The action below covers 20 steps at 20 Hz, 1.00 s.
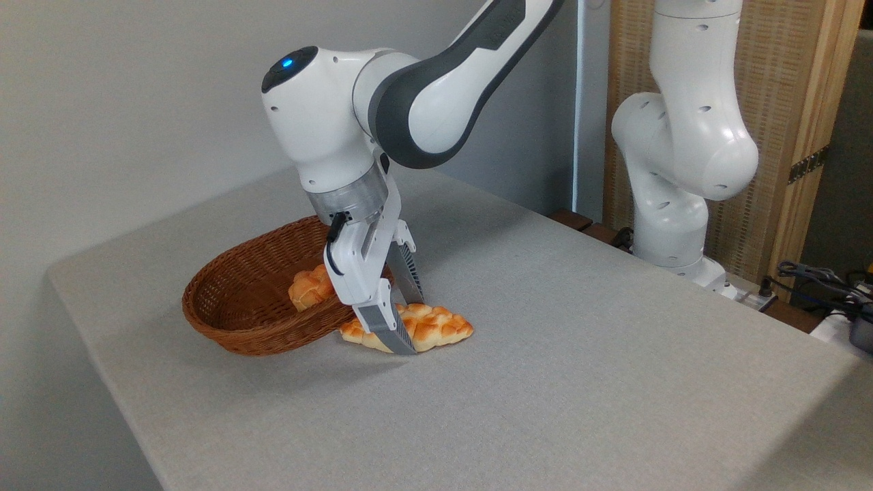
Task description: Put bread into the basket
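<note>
The bread [443,329], a flat braided golden loaf, lies on the grey table just right of the basket [225,310], its left end close to the basket's rim. My gripper [409,324] is down over the loaf's left half. It is open, with one finger [392,334] on the near side and the other [409,276] on the far side. The loaf rests on the table between them. The oval brown wicker basket sits tilted, its right side hidden behind the gripper.
A smaller, rounder orange bun [310,286] lies inside the basket. The arm's white base [675,204] stands at the table's far right edge, with cables [818,276] beyond it. The table's left edge runs down to the right.
</note>
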Each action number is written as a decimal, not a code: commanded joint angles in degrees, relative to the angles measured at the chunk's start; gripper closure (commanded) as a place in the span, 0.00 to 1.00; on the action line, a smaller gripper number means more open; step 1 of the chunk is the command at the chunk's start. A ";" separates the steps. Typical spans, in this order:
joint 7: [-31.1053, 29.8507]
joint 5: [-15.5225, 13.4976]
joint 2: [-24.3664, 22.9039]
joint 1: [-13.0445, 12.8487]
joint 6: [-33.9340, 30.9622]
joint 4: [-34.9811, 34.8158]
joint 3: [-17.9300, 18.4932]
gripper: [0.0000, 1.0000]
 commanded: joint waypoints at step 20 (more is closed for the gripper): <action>-1.03 0.86 -0.16 -0.41 -0.01 -0.23 0.57 0.64</action>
